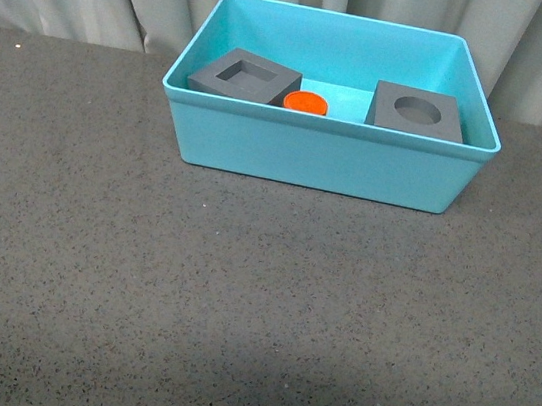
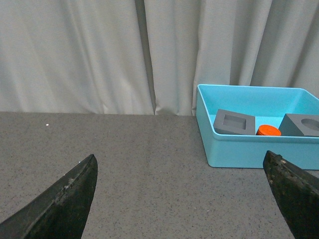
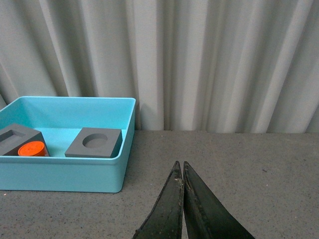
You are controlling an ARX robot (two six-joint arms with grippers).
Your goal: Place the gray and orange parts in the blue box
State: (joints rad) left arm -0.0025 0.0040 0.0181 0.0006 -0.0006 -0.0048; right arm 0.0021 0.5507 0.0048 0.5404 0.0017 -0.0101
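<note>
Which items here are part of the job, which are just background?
Job: blue box; gray cube with square recess; gray cube with round recess; orange cylinder. All parts inside the box.
Background: dark table; gray curtain.

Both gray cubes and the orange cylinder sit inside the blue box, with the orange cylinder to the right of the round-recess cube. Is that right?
Not quite. In the front view the orange cylinder sits between the cubes: right of the square-recess cube and left of the round-recess cube. All three are indeed inside the blue box.

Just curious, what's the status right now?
Left gripper open, right gripper shut, both empty. Both gray cubes and orange cylinder inside blue box. Nothing in the way.
</note>
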